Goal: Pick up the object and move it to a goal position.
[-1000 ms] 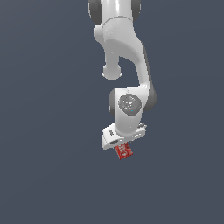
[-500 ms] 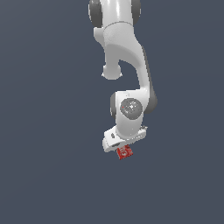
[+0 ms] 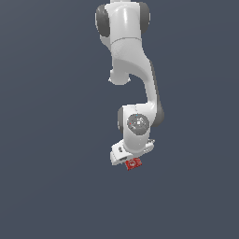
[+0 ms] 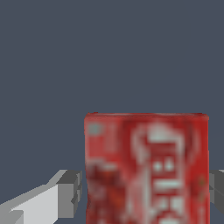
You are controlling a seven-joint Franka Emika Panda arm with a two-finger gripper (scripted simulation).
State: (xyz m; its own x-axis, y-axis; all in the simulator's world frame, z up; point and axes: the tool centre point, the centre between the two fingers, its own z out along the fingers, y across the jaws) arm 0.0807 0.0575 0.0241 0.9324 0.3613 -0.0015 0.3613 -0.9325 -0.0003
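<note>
Fingers (image 4: 65,199) of the white gripper (image 3: 131,160) stand open on either side of the small flat red rectangular box (image 4: 146,168), low in the exterior view. It looks light, stiff and smooth-faced; a centred grip seems best.

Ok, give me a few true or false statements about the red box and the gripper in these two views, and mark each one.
1. The small flat red rectangular box sits between the white gripper's fingers. True.
2. The box's face is plain red with no markings. False: it carries white lettering.
3. In the exterior view the box shows at the bottom end of the white robot arm. True.
4. The box is blue. False: it is red.
5. A second box lies on the dark grey background beside the arm. False: only one box is visible.
</note>
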